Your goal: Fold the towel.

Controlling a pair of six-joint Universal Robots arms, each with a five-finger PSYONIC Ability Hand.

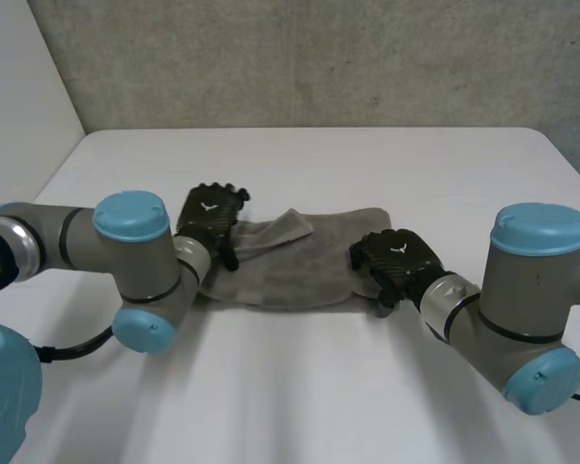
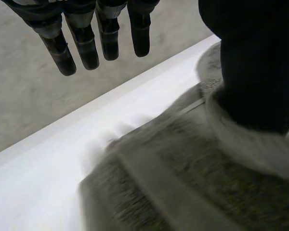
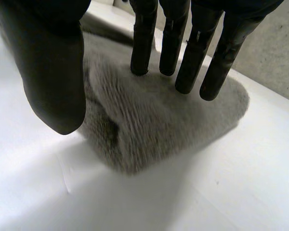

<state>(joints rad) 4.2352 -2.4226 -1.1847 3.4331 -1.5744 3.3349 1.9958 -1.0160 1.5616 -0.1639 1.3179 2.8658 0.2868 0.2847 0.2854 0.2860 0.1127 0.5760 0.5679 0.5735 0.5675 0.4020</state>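
I see a smooth white counter (image 1: 319, 387) before a rough grey concrete wall (image 1: 319, 58); across its middle lies the fuzzy grey towel (image 1: 290, 275), a long soft strip with one flap turned over. My left hand (image 1: 211, 215) sits at its left end, fingers (image 2: 86, 43) straight and apart above the pile, thumb (image 2: 260, 72) pressed in; my right hand (image 1: 398, 256) sets straight, parted fingers (image 3: 188, 62) on the rounded right end.
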